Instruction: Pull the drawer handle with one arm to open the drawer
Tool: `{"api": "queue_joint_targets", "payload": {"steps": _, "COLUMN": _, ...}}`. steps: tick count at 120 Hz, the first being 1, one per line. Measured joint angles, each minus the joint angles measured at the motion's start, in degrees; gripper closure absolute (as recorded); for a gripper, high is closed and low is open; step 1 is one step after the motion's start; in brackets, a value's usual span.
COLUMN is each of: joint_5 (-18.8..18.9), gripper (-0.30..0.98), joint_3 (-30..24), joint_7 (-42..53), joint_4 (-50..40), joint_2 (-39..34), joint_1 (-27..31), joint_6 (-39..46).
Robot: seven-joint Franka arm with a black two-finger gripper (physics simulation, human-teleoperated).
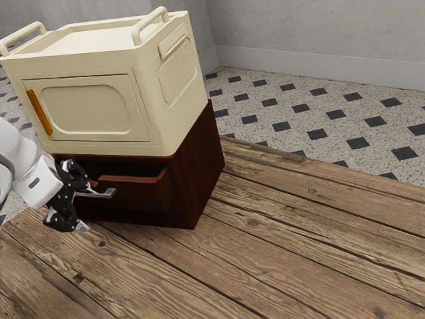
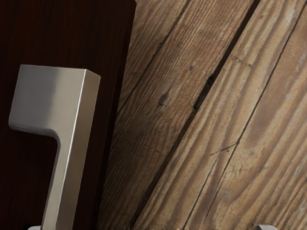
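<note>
Can see the dark cabinet (image 1: 200, 171) resting on the wooden surface (image 1: 285, 246); on top of the cabinet, can see a cream box (image 1: 86, 109) with a raised rail (image 1: 153, 15) at one end, a second rail (image 1: 25, 29) at the other, and an orange grip (image 1: 38, 111) on its door; past the cabinet, can see a speckled floor (image 1: 264, 119) with dark diamonds and a grey wall (image 1: 299, 30). Standing in the way at the cabinet's front, close below the cream box: the white arm (image 1: 25, 159) and the black pincer (image 1: 86, 209), hiding part of the drawer (image 1: 135, 193) from the exterior view; to be found in the cabinet's front, the same drawer, partly pulled out, with some of its dark inside showing behind its front panel. Projecting from the drawer's front, away from the cabinet: the silver handle (image 1: 104, 193); pointing outward, with its long axis running level across the cabinet's front, and bent back toward the panel at the end nearer the exterior view's right. Would call the pincer open, with one finger above the other and spread wide; placed with the handle between them, closer to the upper one; cannot tell about contact.
</note>
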Motion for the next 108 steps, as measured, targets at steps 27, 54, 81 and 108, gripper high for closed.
{"api": "queue_joint_targets", "payload": {"steps": 27, "joint_5": -0.4, "gripper": 0.24, "joint_3": -3.0, "joint_7": -0.6, "joint_4": -2.5, "joint_2": -3.9, "joint_1": 2.6, "joint_6": -0.9}}
{"api": "queue_joint_targets", "payload": {"steps": 54, "joint_5": -0.3, "gripper": 0.25, "joint_3": -4.9, "joint_7": -1.4, "joint_4": -6.0, "joint_2": -8.3, "joint_1": 4.4, "joint_6": -1.5}}
{"api": "queue_joint_targets", "payload": {"steps": 81, "joint_5": -0.3, "gripper": 0.24, "joint_3": -4.9, "joint_7": -1.9, "joint_4": -8.8, "joint_2": -11.8, "joint_1": 4.4, "joint_6": -1.6}}
{"api": "queue_joint_targets", "payload": {"steps": 108, "joint_5": -0.2, "gripper": 0.19, "joint_3": -5.0, "joint_7": -2.4, "joint_4": -11.5, "joint_2": -14.5, "joint_1": 4.4, "joint_6": -1.2}}
